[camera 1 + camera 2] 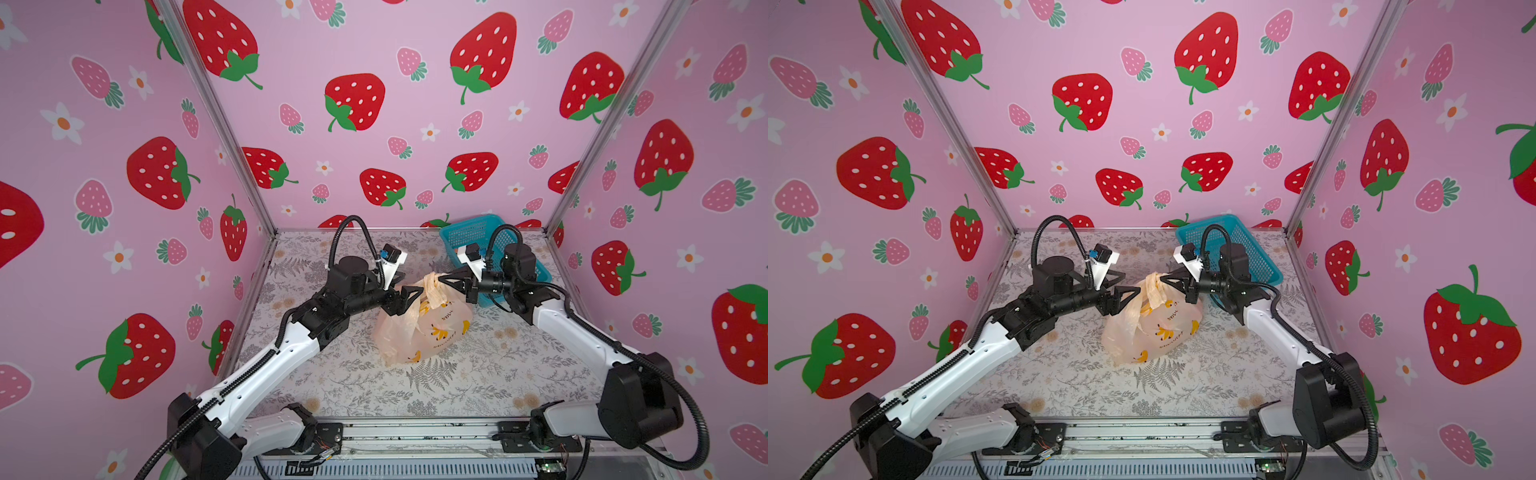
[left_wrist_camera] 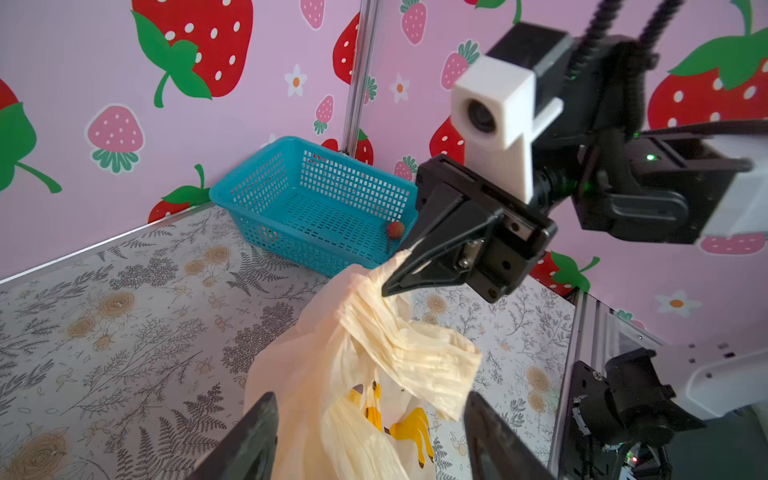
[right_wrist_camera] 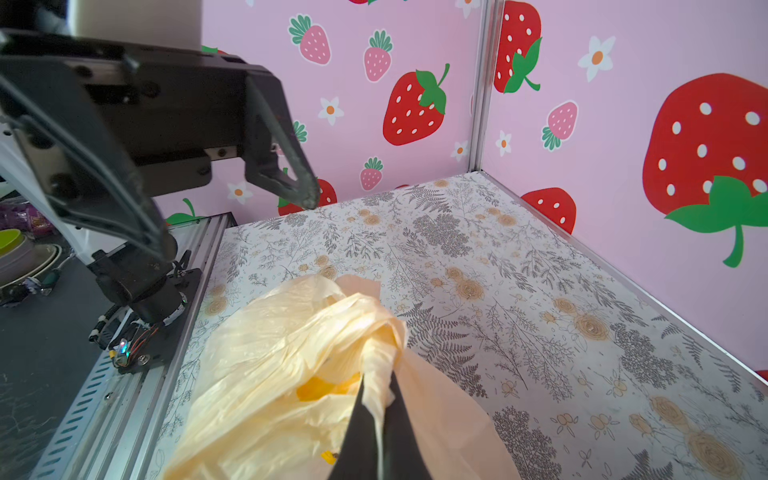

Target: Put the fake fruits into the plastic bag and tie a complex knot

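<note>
- LEFT: The black left end effector (image 1: 411,287) hovers at the near-left shoulder of the bag, its jaws apart. In the left wrist view its two fingers (image 2: 257,419) stand on either side of a crumpled handle strip without closing on it.
- CENTRE: The thin, crinkly peach-beige plastic bag (image 1: 419,332), printed with small yellow bananas, sits bulging in the middle of the grey fern-and-flower patterned counter (image 1: 340,374). Lines of dark lettering run across its side, too small to read. What fills it cannot be made out through the film.
- RIGHT OF CENTRE: The black right end effector (image 1: 442,279) is clamped on the twisted neck of the bag, at its top. The right wrist view shows the plastic pinched tight between the closed jaws.
- FAR RIGHT: A blue mesh plastic basket (image 1: 478,232) stands in the back right corner, behind the right arm. One small round red fake fruit (image 2: 395,230) lies inside it, against the basket's wall.
</note>
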